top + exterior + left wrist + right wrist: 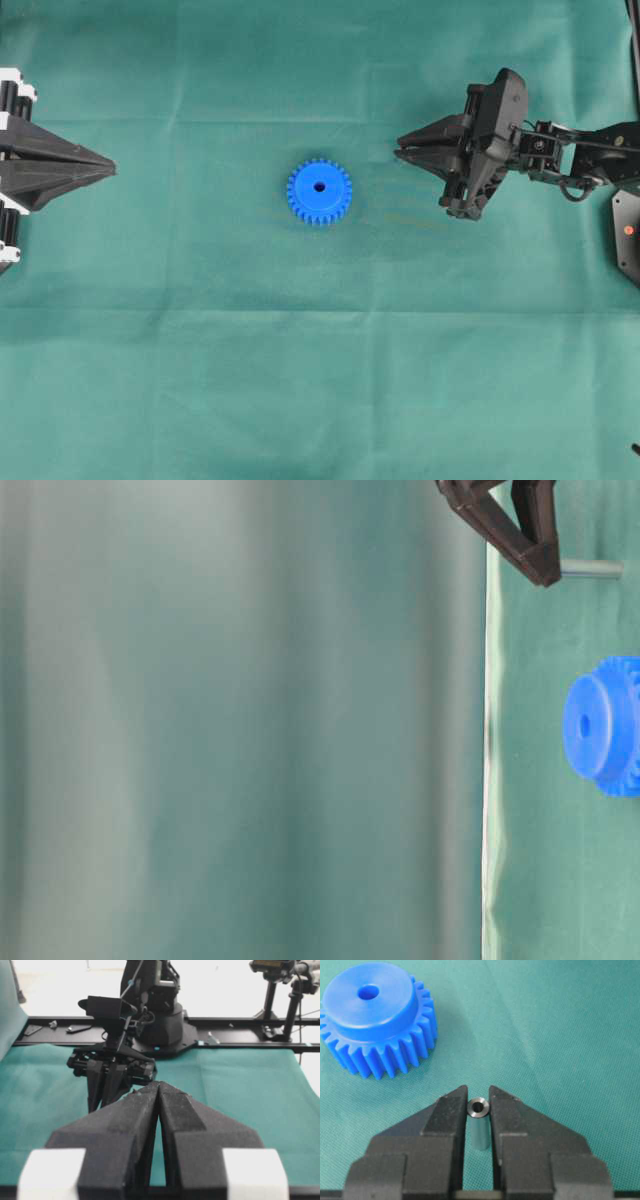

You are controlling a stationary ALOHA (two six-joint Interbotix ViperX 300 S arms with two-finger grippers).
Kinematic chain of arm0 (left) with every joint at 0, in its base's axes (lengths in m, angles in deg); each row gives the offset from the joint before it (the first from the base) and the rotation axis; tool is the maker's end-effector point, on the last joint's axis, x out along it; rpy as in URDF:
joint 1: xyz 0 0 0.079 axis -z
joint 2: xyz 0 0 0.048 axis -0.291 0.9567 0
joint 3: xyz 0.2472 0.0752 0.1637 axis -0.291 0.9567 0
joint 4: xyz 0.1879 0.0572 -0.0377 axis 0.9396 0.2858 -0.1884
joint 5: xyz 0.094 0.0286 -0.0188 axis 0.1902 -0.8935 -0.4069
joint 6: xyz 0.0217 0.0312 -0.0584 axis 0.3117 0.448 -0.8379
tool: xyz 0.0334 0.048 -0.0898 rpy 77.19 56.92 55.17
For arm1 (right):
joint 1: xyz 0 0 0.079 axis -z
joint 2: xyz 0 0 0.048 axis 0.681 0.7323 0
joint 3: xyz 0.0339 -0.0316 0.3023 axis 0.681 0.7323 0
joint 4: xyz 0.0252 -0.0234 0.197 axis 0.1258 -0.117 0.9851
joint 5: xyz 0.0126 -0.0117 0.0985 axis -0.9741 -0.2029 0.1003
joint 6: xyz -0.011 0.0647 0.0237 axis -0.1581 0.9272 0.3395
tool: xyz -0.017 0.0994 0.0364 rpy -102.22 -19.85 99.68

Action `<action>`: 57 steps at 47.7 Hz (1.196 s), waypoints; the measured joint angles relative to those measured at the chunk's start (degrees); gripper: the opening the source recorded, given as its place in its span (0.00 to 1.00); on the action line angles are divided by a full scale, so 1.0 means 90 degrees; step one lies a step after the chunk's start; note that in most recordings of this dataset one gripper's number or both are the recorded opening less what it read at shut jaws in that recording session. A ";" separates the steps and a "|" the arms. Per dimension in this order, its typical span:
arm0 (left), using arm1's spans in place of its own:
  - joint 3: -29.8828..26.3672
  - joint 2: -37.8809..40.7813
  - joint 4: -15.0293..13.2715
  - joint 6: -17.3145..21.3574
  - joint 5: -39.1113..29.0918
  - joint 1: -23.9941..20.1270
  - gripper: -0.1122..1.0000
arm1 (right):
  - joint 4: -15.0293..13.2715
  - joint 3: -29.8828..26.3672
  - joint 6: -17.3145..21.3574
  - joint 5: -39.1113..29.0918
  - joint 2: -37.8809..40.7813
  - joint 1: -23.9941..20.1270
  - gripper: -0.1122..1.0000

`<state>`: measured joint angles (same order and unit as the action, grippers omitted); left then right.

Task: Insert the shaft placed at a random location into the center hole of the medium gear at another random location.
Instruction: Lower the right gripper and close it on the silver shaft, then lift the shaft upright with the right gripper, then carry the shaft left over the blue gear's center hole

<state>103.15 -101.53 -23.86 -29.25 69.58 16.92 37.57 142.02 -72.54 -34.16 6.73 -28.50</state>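
The blue medium gear (319,191) lies flat in the middle of the green cloth, hub up, with its dark center hole (319,186) open. It also shows in the right wrist view (375,1015), to the upper left of the jaws. My right gripper (400,153) is to the right of the gear and apart from it. It is shut on the shaft (479,1122), a small silvery pin standing upright between the fingertips. In the table-level view the shaft (592,568) sticks out past the fingertips toward the cloth. My left gripper (112,168) is shut and empty at the far left.
A green cloth (320,380) covers the table. The right arm's base and a black frame rail (235,1035) stand at the far side in the left wrist view. A black part with a red dot (628,232) sits at the right edge.
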 measured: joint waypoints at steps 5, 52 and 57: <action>0.0000 0.0000 0.0000 0.0000 0.0000 0.0000 0.10 | -0.0010 0.0000 0.0000 -0.0039 -0.0039 0.0000 0.22; 0.0000 0.0010 0.0010 -0.0010 0.0000 -0.0010 0.10 | -0.0088 -0.0449 -0.0156 -0.2090 -0.1865 -0.0020 0.22; 0.0000 0.0010 0.0000 -0.0010 0.0000 0.0000 0.10 | -0.0088 -0.0586 -0.0156 -0.2090 -0.1699 -0.0146 0.22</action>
<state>103.15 -101.44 -23.86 -29.33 69.58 16.92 36.78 136.75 -73.95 -52.97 -8.56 -29.82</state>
